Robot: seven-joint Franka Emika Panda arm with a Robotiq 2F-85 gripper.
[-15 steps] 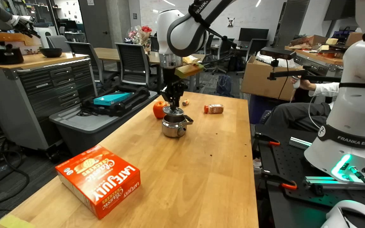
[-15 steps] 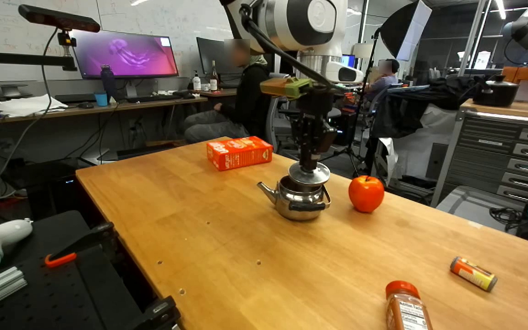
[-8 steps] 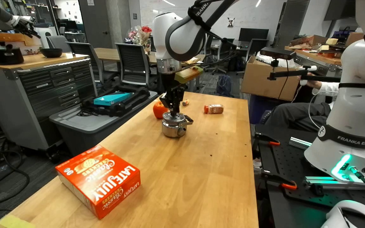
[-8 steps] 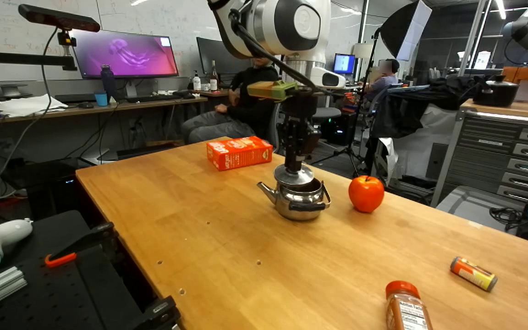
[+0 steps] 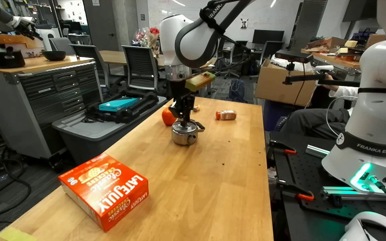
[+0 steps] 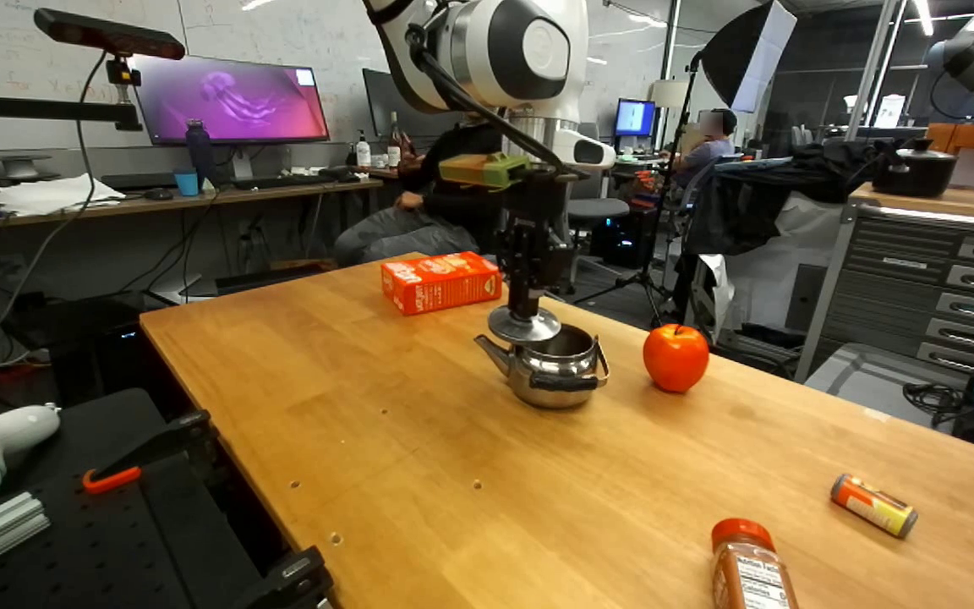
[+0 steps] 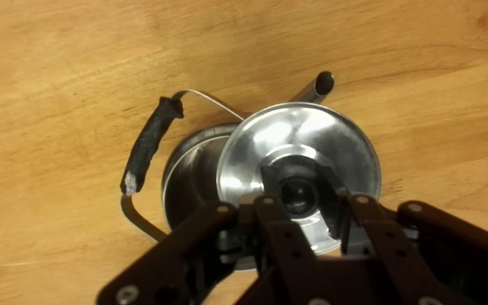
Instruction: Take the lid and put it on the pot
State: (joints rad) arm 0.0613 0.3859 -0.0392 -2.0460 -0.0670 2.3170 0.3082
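My gripper (image 6: 525, 304) is shut on the black knob of the silvery round lid (image 6: 529, 333), with a finger on each side of the knob in the wrist view (image 7: 298, 186). The lid hangs roughly level. The small shiny pot (image 6: 555, 381), with spout and raised side handle, stands upright on the table. In the wrist view, the lid (image 7: 295, 127) is offset toward the spout and covers only part of the pot's opening (image 7: 189, 182). In an exterior view the lid (image 5: 184, 127) overlaps the pot (image 5: 183, 138). Whether the lid touches the rim or spout, I cannot tell.
A red apple (image 6: 675, 358) stands close to the pot on the handle side. An orange cracker box (image 6: 442, 283) lies on the table (image 6: 369, 457) beyond the spout side. A red-capped spice bottle (image 6: 753, 571) and a small orange-yellow tube (image 6: 873, 505) lie farther off.
My gripper and the lid have moved across the pot from its handle side toward the spout, slightly lower. The lid stays in my grip. The pot stays about where it was.
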